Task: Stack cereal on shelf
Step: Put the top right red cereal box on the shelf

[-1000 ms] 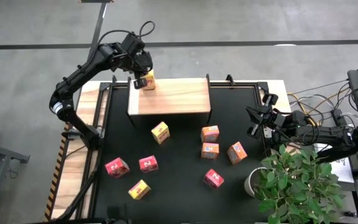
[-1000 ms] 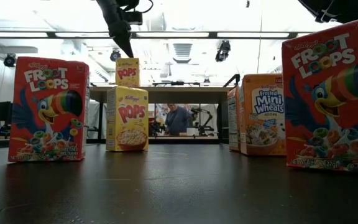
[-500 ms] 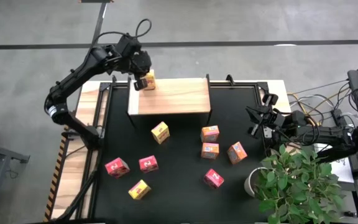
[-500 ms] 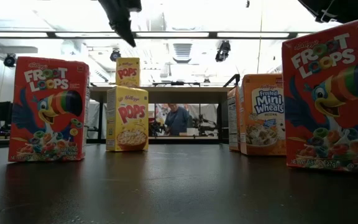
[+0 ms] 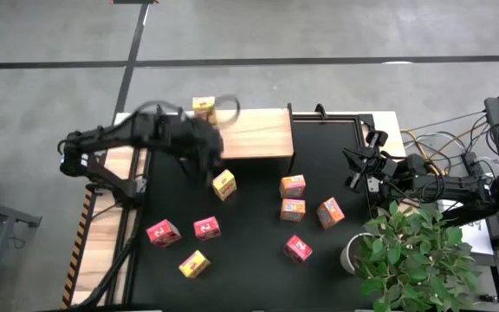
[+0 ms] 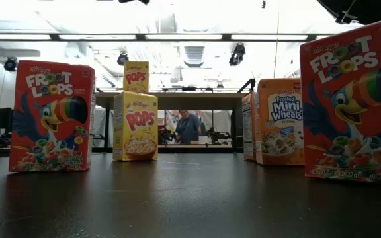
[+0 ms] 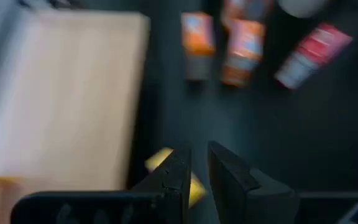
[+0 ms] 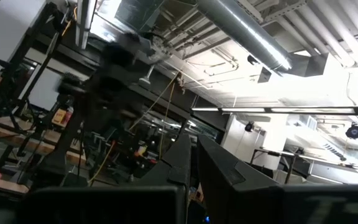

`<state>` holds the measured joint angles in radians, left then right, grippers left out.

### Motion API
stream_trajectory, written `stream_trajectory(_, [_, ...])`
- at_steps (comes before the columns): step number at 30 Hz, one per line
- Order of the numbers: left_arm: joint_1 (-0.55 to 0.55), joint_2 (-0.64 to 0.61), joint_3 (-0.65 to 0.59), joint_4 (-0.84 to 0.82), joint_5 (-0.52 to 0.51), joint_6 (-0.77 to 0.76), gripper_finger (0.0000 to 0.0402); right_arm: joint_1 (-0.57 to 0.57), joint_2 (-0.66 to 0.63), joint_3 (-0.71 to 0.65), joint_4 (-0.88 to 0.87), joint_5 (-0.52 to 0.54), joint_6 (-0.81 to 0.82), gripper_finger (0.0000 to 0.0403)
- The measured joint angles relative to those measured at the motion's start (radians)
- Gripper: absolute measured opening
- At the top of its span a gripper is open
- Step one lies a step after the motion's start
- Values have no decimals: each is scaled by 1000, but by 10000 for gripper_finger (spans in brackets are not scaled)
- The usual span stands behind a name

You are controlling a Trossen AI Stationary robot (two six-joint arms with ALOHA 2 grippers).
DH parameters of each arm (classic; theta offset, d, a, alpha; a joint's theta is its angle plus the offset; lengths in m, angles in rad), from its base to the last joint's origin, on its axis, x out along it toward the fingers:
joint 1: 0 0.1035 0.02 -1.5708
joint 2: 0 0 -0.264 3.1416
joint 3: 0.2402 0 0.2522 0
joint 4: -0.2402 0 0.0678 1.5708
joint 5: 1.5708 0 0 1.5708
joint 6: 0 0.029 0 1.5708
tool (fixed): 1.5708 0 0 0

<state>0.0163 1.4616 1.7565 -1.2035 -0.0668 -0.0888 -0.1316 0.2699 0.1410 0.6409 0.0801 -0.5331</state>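
Yellow cereal box [image 5: 204, 106] upright on the wooden shelf [image 5: 249, 134], at its far left corner. Left claw [image 5: 208, 166] just off the shelf's front edge, nearly clenched, empty. Right claw [image 5: 353, 170] clenched, well right.

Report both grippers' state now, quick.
Left gripper: nearly shut, holding nothing, above the black mat near a yellow cereal box.
Right gripper: shut, empty, parked at the table's right edge.

Shelf [image 5: 249, 137] pale plank-grained wood; cereal boxes [image 6: 51, 116] glossy printed cardboard; mat [image 5: 249, 260] matt black.
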Motion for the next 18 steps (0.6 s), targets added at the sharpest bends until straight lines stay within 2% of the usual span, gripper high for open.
stream_trajectory(5, [-182, 3, -56, -18, -4, -231, 36, 0, 0, 0, 4, 0, 1, 18])
stream_trajectory(10, [-308, 11, -159, -5, -4, -421, 45, 0, 0, 0, 7, 0, 10, 18])
stream_trajectory(14, [-365, 11, -258, 35, -1, -536, 79, 0, 0, 0, 7, 0, 14, 18])
stream_trajectory(18, [-394, 12, -329, 40, 2, -599, 134, 0, 0, 0, 7, -1, 12, 18])
